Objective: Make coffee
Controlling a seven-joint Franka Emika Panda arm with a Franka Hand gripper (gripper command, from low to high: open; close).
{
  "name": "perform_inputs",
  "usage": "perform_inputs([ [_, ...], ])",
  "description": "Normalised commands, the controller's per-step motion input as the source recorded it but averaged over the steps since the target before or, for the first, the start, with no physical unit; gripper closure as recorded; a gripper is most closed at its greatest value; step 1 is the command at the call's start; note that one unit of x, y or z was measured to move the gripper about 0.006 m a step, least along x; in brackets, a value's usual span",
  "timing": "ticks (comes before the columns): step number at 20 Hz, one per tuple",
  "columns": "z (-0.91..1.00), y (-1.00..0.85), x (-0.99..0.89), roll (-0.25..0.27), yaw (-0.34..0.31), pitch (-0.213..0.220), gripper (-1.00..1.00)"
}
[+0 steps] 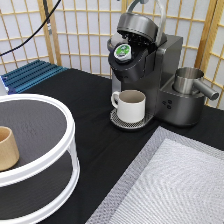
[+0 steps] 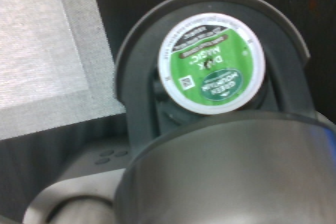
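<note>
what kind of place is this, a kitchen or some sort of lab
Probably a lab mock-up of a coffee corner: a dark grey pod coffee machine holding a green-topped white pod, a cream-white handled mug under it, and wooden lattice screens behind. No pincer shows.
</note>
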Motion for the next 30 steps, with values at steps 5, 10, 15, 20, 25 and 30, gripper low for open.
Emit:
perform_inputs([
  [5, -0.10, -0.16, 0.36, -0.023, -0.020, 0.082, -1.00],
  [10, -0.22, -0.09, 0.09, -0.059, 0.000, 0.080, -1.00],
  [15, -0.15, -0.31, 0.00, -0.025, 0.000, 0.073, -1.00],
  [20, -0.36, -0.44, 0.00, -0.001, 0.000, 0.042, -1.00],
  [25, -0.44, -0.29, 0.01, -0.006, 0.000, 0.010, -1.00],
  [30, -0.32, -0.27, 0.03, 0.000, 0.000, 0.022, -1.00],
])
